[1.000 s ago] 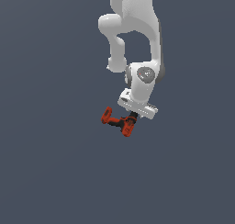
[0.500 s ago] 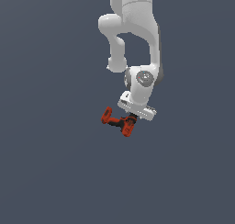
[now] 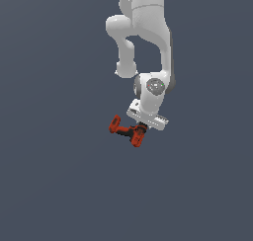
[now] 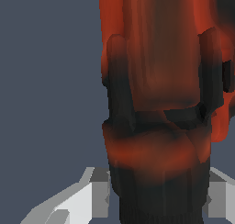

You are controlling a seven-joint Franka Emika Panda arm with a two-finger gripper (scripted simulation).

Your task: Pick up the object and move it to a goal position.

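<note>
Drill colour is a red-orange broken by black patches, and the body reads as an L: a blocky end juts toward the exterior view's left, while the darker part sits directly beneath the white robot hand. It is about as wide as that hand. It sits just under the gripper, close to the middle of the exterior view, against a flat grey-blue ground; whether it rests on that surface or hangs above it cannot be told, since no shadow or edge marks a floor.

In the wrist view the drill fills most of the picture, blurred and very close, with dark ribbed bands across the orange shell. Pale finger surfaces flank its lower black section on both sides, close to it but with gaps, so the gripper appears still open around the drill. The fingertips themselves are hidden behind the tool in the exterior view.

The arm comes down from the top edge, where its upper links are cut off. Around the drill on every side lies plain, unbroken background out to the frame edges.
</note>
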